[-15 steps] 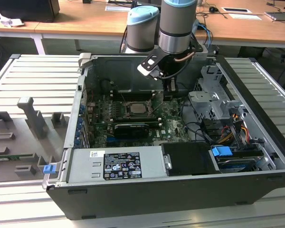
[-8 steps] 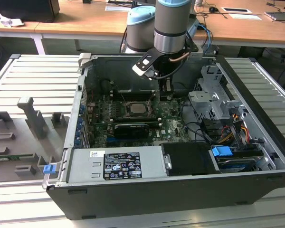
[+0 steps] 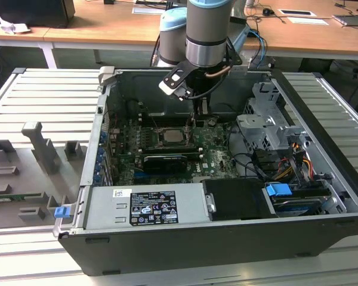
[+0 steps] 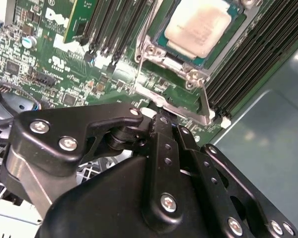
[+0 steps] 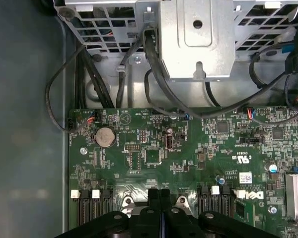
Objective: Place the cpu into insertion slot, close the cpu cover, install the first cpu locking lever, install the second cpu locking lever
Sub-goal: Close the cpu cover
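In the exterior view a grey power supply [image 3: 146, 205] lies on the near side of the insertion slot [image 3: 157, 138]. The cpu [image 3: 170, 136] sits flat in that slot, ringed by metal. Just beyond the slot, toward the exterior view's right, the gripper [image 3: 197, 119] points down at the motherboard [image 3: 218, 155]. Its fingers [image 5: 153, 198] are pressed together, with nothing visible between them. Far behind the slot stands a wooden desk [image 3: 107, 24].

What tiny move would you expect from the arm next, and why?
Probably a slight push on the raised cpu cover, toward the cpu, I'd guess: the cpu is seated, the cpu cover still stands open beside it, and the gripper, shut, sits right beside that cover.
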Robot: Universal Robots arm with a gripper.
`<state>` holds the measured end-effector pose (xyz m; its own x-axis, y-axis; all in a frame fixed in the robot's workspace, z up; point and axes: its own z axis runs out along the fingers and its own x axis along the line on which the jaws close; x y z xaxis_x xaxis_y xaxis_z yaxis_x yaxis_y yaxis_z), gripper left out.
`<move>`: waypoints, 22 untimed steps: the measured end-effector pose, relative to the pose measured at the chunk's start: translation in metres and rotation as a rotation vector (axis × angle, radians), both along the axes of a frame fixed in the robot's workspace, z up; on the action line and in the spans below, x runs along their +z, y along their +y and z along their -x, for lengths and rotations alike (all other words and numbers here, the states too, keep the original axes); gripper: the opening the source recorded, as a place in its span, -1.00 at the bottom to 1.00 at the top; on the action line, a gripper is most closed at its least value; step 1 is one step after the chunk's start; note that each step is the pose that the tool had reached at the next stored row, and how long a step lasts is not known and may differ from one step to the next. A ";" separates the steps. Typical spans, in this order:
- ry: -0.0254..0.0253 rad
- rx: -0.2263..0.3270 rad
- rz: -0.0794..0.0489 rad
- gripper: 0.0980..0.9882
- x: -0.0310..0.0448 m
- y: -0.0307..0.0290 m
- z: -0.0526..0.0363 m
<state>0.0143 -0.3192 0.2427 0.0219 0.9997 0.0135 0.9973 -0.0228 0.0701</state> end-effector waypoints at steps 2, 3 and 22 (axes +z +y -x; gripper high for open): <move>0.0000 0.000 0.000 -0.98 0.0000 0.0000 0.0035; 0.0000 0.000 0.000 -0.98 0.0000 0.0000 0.0051; 0.0000 0.000 0.000 -0.98 -0.0001 0.0001 0.0327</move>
